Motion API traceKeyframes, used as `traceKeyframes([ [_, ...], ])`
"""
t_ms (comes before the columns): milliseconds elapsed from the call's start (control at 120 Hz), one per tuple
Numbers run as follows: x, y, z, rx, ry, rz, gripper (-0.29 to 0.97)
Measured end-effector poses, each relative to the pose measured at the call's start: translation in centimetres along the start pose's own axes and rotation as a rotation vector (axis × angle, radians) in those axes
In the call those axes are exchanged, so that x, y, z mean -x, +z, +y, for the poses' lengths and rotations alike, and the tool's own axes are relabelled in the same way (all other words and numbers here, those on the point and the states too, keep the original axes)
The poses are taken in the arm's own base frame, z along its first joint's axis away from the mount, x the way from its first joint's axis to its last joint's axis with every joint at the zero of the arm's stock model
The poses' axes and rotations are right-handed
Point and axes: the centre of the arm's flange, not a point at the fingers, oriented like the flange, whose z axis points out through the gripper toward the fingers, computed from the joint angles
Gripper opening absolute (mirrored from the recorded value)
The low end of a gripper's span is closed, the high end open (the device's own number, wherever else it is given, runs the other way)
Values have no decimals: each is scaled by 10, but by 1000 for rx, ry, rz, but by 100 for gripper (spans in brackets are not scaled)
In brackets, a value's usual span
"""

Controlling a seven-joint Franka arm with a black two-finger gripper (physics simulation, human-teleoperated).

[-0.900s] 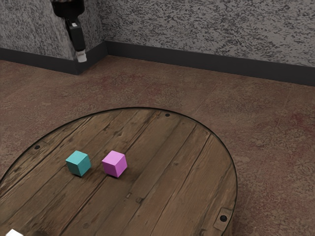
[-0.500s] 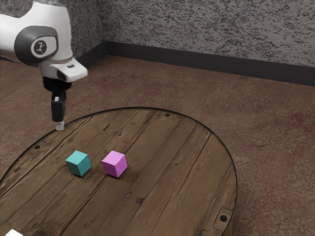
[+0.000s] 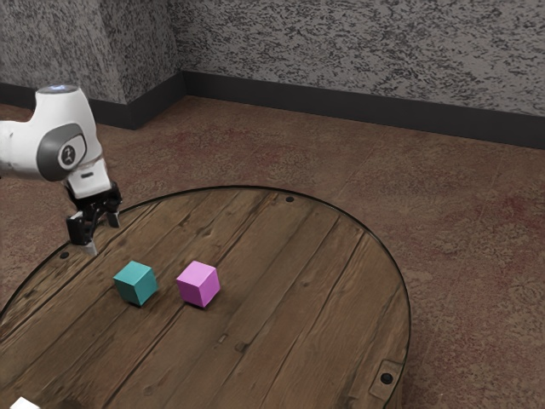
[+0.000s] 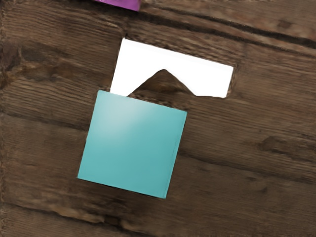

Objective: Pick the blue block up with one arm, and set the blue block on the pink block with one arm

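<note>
While fingers [image 3: 78, 230] hover, blue block [image 3: 135, 283] lies apart.

Rough weathered wooden table [image 3: 324, 281], smooth matt blue block [image 3: 135, 283].

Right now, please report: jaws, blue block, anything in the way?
Open jaws, empty, hanging over table, not at blue block yet. Blue block sits on table beside pink block, not touching. Nothing seen between jaws and blue block.

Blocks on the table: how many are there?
2. On the wooden table, the blue block is at the exterior view's left; the pink block is beside it, apart. A cut-off white thing may be another.
</note>
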Motion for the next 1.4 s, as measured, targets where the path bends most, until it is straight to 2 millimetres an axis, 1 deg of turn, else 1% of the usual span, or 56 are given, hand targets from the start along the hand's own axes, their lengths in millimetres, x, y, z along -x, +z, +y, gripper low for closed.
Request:
traceKeyframes([
  [67,2,13,-7,-19,55,19,68],
  [117,2,21,-9,-30,96,29,68],
  [183,-4,33,-6,-33,154,43,68],
  [283,-18,52,-6,-35,233,68,68],
  [325,-22,62,-2,-30,258,81,68],
  [417,-22,78,6,-30,285,107,68],
  [500,-19,86,7,-43,304,119,68],
  [633,-12,89,2,-88,327,124,68],
  [767,-11,105,-3,-98,357,124,68],
  [875,-11,124,-4,-87,373,130,68],
  [967,-13,133,-4,-84,392,134,68],
  [1017,-14,135,-5,-86,401,135,64],
  [1050,-14,137,-5,-88,404,136,56],
  [1100,-15,135,-6,-97,410,137,46],
  [1167,-21,125,-7,-123,430,137,39],
  [1225,-24,104,-7,-161,444,134,35],
  [1258,-29,85,-7,-190,456,133,35],
  [1325,-48,48,-4,-237,496,135,35],
  [1400,-72,27,1,-245,533,145,36],
])
